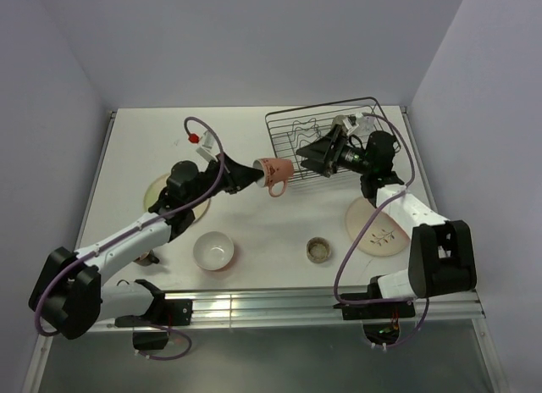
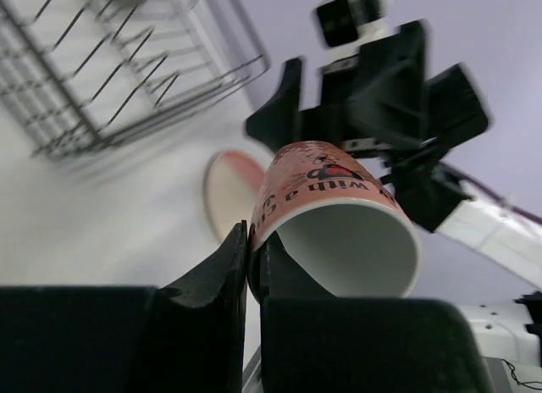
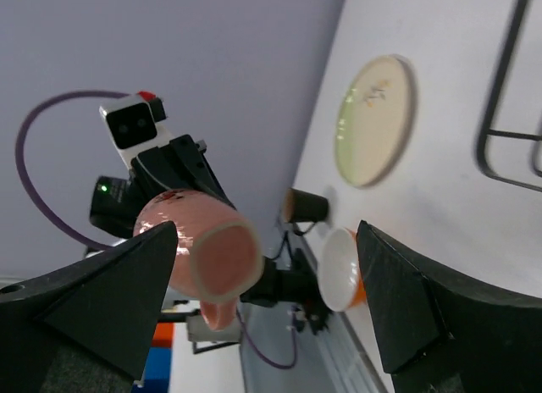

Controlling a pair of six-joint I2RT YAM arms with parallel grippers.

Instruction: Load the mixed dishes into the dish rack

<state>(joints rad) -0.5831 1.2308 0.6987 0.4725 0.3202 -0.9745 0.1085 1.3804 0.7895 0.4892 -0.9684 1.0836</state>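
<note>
Pink mug (image 1: 275,174) hangs in the air just off the dish rack (image 1: 373,105), its rim pinched by the left gripper (image 2: 252,251) and its base offered to the right gripper (image 1: 301,160), spread wide, likely for a handover. Underneath, the white table (image 1: 271,228) holds a bowl (image 1: 212,251) and a sprigged plate (image 1: 381,232); lavender walls (image 1: 254,37) close in.

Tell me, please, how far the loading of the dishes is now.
Done: at least one dish is in the rack, partly hidden. In hand: the left gripper holds the pink mug by its rim, facing the open right gripper. Left on the table: white bowl, sprig plate, cream plate, small cup.
</note>
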